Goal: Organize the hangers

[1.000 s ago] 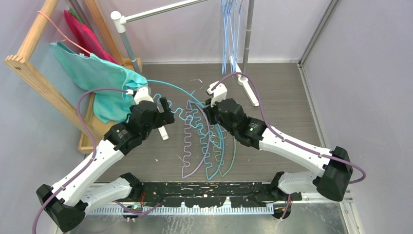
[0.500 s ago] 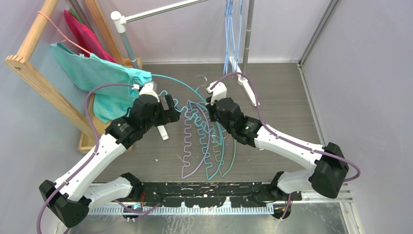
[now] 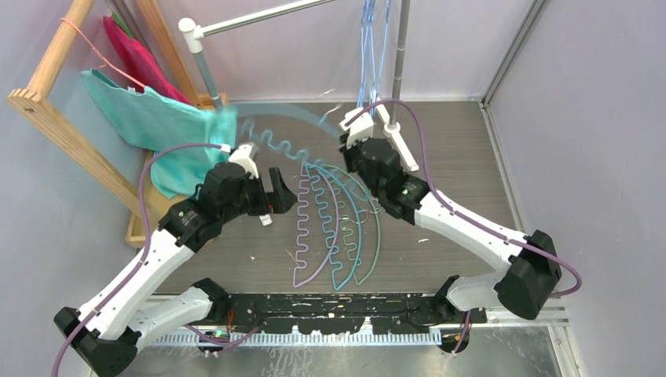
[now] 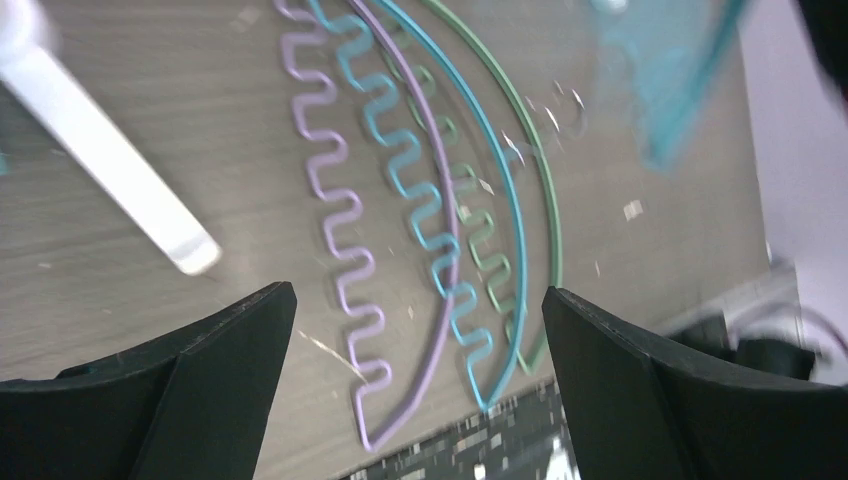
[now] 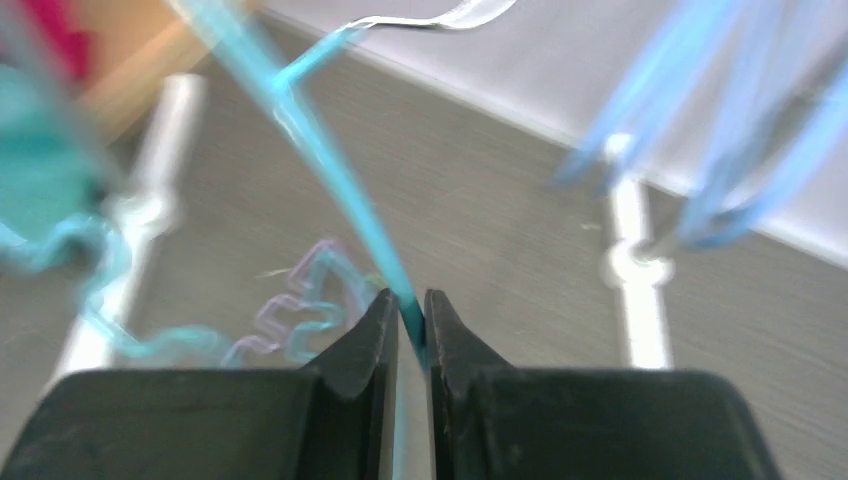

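Observation:
My right gripper [image 5: 411, 310] is shut on the arched bar of a teal hanger [image 5: 340, 180], whose metal hook [image 5: 430, 20] points up toward the back wall. From above, that hanger [image 3: 275, 126] is a blurred arc lifted off the table, left of the right gripper [image 3: 351, 153]. Lavender [image 3: 302, 228], teal [image 3: 345, 236] and green [image 3: 359, 228] hangers lie side by side on the table. My left gripper [image 3: 281, 192] stands open just left of them, holding nothing; its view shows the lavender [image 4: 335, 200], teal [image 4: 420, 200] and green [image 4: 545, 200] hangers below. Light blue hangers [image 3: 373, 47] hang from the rail.
A wooden rack [image 3: 47, 110] at the left carries a teal cloth [image 3: 157, 118], pink cloth [image 3: 133, 47] and a pink wire hanger [image 3: 86, 43]. The grey rail [image 3: 259, 16] and its pole [image 3: 400, 55] stand at the back on white feet [image 3: 402, 149].
The right gripper has risen and moved toward the back, lifting the teal hanger higher. The left gripper has shifted right toward the lying hangers, still open.

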Robot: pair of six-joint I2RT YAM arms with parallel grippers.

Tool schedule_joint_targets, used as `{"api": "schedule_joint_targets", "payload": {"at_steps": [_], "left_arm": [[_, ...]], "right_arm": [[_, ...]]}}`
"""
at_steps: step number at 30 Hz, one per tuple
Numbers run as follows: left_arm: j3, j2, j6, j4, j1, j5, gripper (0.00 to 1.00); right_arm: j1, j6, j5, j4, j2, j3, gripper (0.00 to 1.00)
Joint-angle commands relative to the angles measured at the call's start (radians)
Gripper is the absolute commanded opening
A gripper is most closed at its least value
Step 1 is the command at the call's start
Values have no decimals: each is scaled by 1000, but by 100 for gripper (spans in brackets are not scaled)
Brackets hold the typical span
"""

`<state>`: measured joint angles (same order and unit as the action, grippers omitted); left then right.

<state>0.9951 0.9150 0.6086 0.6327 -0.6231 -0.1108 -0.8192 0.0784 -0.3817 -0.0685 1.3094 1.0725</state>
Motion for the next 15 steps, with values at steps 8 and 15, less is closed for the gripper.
{"api": "schedule_joint_targets", "payload": {"at_steps": [8,15], "left_arm": [[-49,-103,-123,109,-29,343,98],[-91,-129,-117,109,-29,285,98]], "right_arm": [[212,26,-144,-176,92,141,1],[212,1,-39,-139,21,65,1]]}}
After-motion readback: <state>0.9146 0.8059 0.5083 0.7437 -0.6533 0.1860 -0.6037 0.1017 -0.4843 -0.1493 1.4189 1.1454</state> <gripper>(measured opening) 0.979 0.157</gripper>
